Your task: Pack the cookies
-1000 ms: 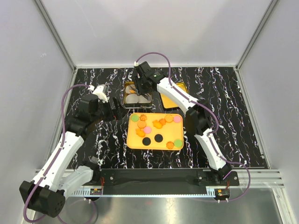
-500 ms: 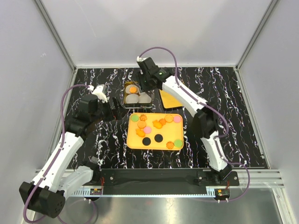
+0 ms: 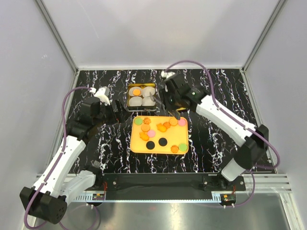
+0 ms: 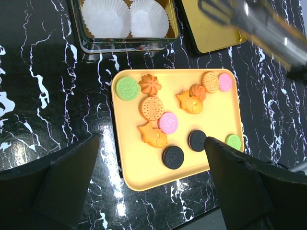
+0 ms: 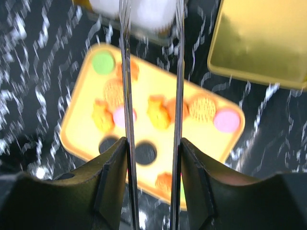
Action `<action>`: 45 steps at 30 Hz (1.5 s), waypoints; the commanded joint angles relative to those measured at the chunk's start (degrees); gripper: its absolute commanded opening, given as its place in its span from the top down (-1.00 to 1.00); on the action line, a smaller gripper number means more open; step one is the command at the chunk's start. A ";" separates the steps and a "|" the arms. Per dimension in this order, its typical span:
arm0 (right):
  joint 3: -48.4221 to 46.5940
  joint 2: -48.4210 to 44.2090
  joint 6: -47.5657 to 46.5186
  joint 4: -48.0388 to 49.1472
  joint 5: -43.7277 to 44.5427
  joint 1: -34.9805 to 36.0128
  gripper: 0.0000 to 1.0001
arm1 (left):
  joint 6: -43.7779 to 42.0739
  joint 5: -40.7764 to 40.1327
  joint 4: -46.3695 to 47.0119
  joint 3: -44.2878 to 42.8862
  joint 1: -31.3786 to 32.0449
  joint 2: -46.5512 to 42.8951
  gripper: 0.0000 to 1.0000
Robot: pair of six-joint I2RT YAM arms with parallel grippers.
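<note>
Several cookies in orange, pink, green and black lie on a yellow tray (image 3: 158, 149), among them a black one (image 4: 173, 157) and a pink one (image 4: 168, 123). One orange cookie (image 3: 136, 91) sits in a white liner in the metal tin (image 4: 124, 45) behind the tray. My right gripper (image 3: 163, 104) hovers above the tray's far edge. Its long thin metal blades (image 5: 125, 72) stand apart with nothing between them; the tray (image 5: 201, 139) shows blurred below. My left gripper (image 4: 153, 182) is open and empty, above the table left of the tray (image 4: 139, 167).
A gold lid (image 4: 211, 28) lies right of the tin, partly under the right arm (image 3: 216, 112). White liners (image 4: 106, 17) fill the tin. Grey walls close in the black marbled table (image 3: 240, 96) on three sides.
My right gripper has swung from above the tin to the right and toward the tray. An orange cookie now lies in the tin's far-left liner. The left arm has not moved.
</note>
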State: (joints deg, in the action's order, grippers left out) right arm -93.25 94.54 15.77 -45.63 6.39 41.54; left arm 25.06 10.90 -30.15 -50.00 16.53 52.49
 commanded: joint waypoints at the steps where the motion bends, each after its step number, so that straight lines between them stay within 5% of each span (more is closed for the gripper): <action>1: 7.27 -7.51 1.54 -1.56 -0.59 2.58 -0.05 | 0.17 1.41 2.91 0.69 -0.45 -0.72 -0.98; 13: 24.87 -19.66 4.97 -5.87 -8.15 6.09 -0.14 | 0.25 1.67 2.91 0.78 -0.63 -0.28 -0.98; 45: 25.40 -13.95 4.88 -11.50 -4.63 12.69 -0.18 | 0.25 2.11 2.99 0.95 -0.63 0.07 -0.98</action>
State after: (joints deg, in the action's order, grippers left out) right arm -67.18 80.75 20.60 -56.64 0.91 53.41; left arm 25.30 11.81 -29.87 -49.23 16.21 52.64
